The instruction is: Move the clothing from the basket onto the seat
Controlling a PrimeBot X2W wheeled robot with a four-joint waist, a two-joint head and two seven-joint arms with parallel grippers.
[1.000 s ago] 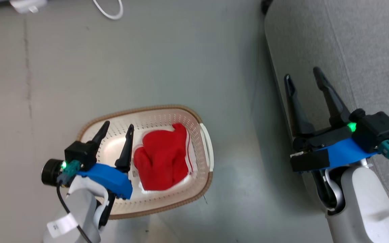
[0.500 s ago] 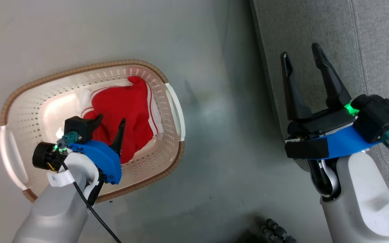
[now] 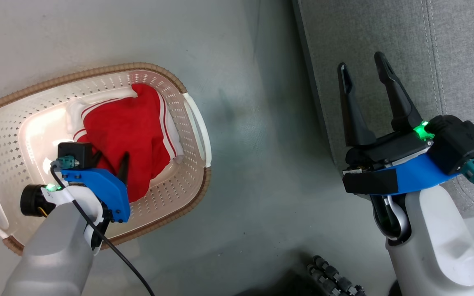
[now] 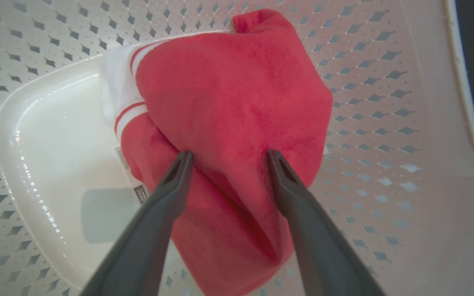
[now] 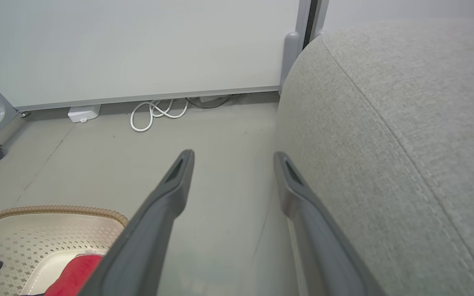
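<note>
**Inside the basket, an open gripper on red cloth**

On the grey floor (image 3: pixel 241 123), well to the left of the seat (image 3: pixel 385 33), sits the basket (image 3: pixel 181 181). It is cream-white, pierced all over with small diamond holes, and has a brown woven-look rim and white side handles. The clothing (image 3: pixel 126 131) lies bunched in the basket's half nearer the seat. It is bright red soft fabric, folded over itself, with white stripes and a white edge showing at its upper left and along its right side. A paper label (image 4: pixel 139 192) on the basket's base peeks out from under the cloth.

The left gripper (image 4: pixel 228 153) reaches down into the basket with its jaws spread wide. Both fingertips touch the red fabric, and a raised fold of cloth lies between them. Nothing is clamped.

The right gripper (image 3: pixel 360 61) hangs at the left edge of the grey upholstered seat, well apart from the basket. Its jaws are also spread wide and hold nothing.
</note>
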